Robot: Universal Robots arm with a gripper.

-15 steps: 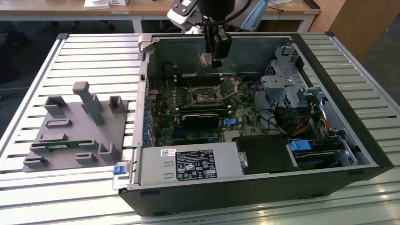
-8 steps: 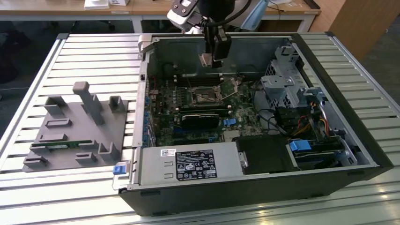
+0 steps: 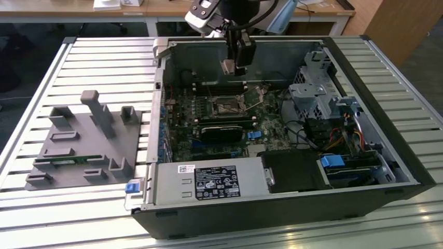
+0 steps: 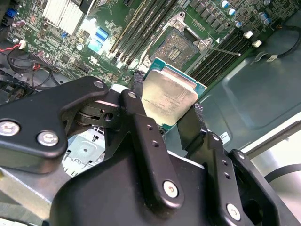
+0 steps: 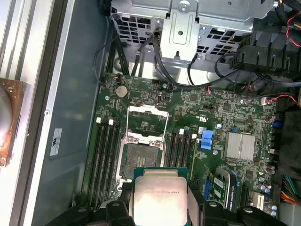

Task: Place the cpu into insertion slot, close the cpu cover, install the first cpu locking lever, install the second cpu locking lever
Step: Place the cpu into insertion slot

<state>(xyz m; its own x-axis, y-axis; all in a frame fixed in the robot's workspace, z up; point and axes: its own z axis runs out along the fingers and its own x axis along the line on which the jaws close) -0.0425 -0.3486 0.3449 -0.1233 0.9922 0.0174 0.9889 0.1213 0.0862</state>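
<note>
My gripper (image 3: pixel 235 63) hangs inside the open computer case, shut on the cpu (image 4: pixel 169 96), a flat square chip with a pale metal top and green edge. In both wrist views a black finger (image 4: pixel 140 92) presses each side of the cpu (image 5: pixel 160 197). The insertion slot (image 5: pixel 140 157) lies below and a little ahead of the chip, its dark centre bare. The cpu cover (image 5: pixel 147 117) is flipped open beyond the slot, with thin lever rods (image 5: pixel 167 123) raised beside it. In the exterior view the slot (image 3: pixel 226 106) sits in the middle of the green board, below the gripper.
Rows of memory slots (image 5: pixel 104 150) flank the socket. A black plug-in card sits just in front of it, a drive cage (image 3: pixel 312 96) and cables (image 3: pixel 325 137) to the exterior view's right. A grey fixture block (image 3: pixel 86 140) stands on the slatted table (image 3: pixel 104 57) at the left.
</note>
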